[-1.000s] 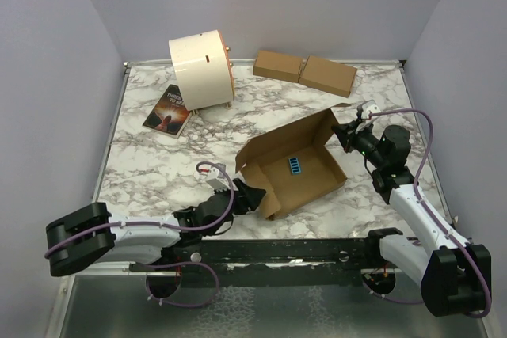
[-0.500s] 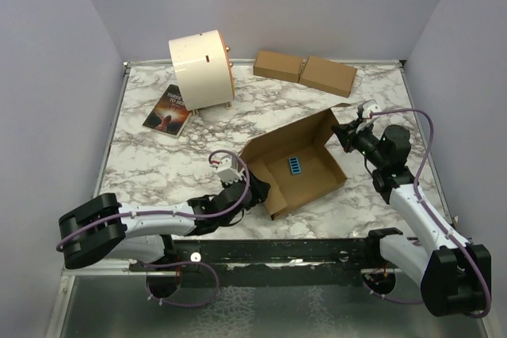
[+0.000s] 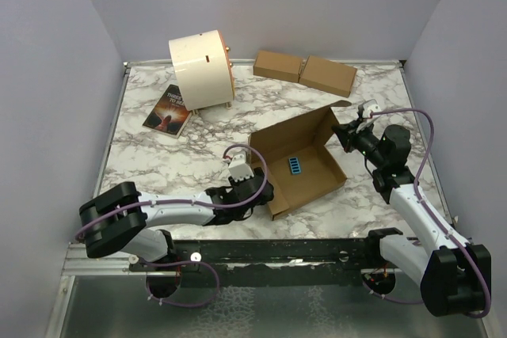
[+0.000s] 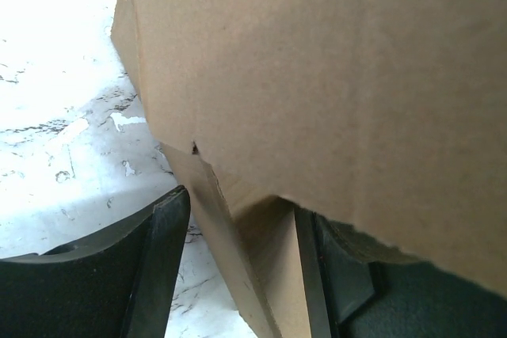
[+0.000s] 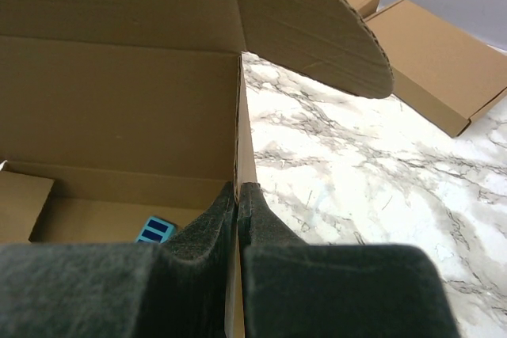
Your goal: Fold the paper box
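R: my right gripper pinched shut on a side wall of the large plain brown cardboard paper box, which lay between both tools | L: my left gripper half-wide astride its near corner wall, unclamped | Risk: a left push might skew the box or tear the pinched wall.

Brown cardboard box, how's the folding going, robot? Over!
Right gripper shut on right wall of brown cardboard paper box. Left gripper open, straddling its left wall. Lid flap up; nothing blocking.
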Motion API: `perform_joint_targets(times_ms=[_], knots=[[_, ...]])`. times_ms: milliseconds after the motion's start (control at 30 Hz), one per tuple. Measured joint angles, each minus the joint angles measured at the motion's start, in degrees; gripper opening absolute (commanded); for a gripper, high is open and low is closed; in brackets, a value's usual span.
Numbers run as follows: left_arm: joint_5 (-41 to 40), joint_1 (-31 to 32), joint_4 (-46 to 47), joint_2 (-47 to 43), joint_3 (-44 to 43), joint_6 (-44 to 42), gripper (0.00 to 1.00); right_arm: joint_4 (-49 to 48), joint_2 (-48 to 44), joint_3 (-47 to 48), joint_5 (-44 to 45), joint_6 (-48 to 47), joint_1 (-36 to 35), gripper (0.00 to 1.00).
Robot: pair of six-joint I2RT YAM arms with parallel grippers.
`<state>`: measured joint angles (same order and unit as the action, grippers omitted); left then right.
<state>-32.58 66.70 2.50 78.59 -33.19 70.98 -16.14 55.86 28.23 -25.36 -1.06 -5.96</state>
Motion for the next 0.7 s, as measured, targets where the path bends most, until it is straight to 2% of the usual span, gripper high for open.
perform_joint_targets(times_ms=[100,200,433,633,700], knots=[[-0.02,0.0,-1.81,0.63,-1.14,0.26,0.41,0.0,0.0,0.0,0.0,0.24,0.0,0.01],[-0.28,0.0,-3.06,0.96,-1.22,0.37,0.33,0.02,0.0,0.02,0.0,0.63,0.0,0.01],[-2.45,-0.24,-6.95,2.8,-4.04,-0.76,0.27,0.17,0.0,0.11,-1.03,1.7,0.02,0.01],[-3.89,-2.97,-8.59,4.81,-6.78,-6.23,0.1,0.2,0.0,0.11,-1.29,2.71,0.09,0.01],[-3.72,-5.11,-8.13,5.62,-7.58,-9.35,0.09,0.22,0.0,0.13,-1.29,2.82,0.15,0.01]])
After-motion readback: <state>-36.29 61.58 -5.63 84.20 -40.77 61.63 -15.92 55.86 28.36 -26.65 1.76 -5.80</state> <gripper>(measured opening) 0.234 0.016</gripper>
